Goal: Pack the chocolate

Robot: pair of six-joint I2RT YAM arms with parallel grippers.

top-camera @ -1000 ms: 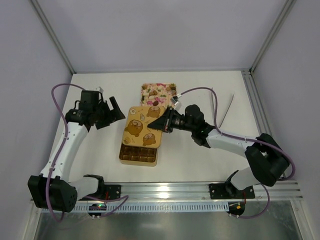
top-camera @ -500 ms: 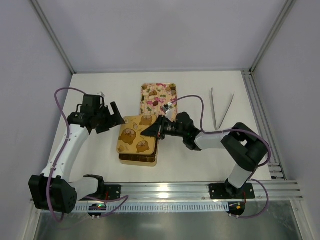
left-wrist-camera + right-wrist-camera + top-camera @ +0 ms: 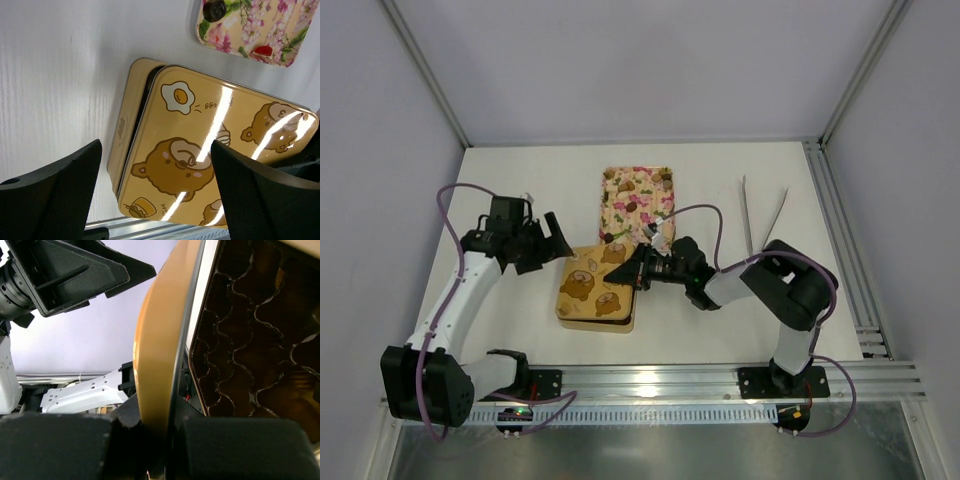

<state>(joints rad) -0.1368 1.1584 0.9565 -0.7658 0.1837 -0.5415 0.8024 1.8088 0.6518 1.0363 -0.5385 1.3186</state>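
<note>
The gold box (image 3: 592, 323) sits at the table's middle, almost fully covered by its bear-printed lid (image 3: 595, 283). My right gripper (image 3: 638, 270) is shut on the lid's right edge; in the right wrist view the lid (image 3: 160, 365) stands between the fingers, beside the brown grid of cells (image 3: 255, 340). My left gripper (image 3: 558, 240) is open and empty just left of the box's far corner. In the left wrist view the lid (image 3: 210, 150) lies slightly offset on the box (image 3: 127, 125). A dark chocolate (image 3: 215, 9) lies on the pink flower tray (image 3: 280, 25).
The pink flower tray (image 3: 638, 200) with a few small pieces lies just behind the box. Metal tongs (image 3: 765, 215) lie at the right. An aluminium rail (image 3: 720, 380) runs along the near edge.
My right gripper has carried the lid down and to the near left until it covers the box. My left gripper has shifted slightly nearer, staying open.
</note>
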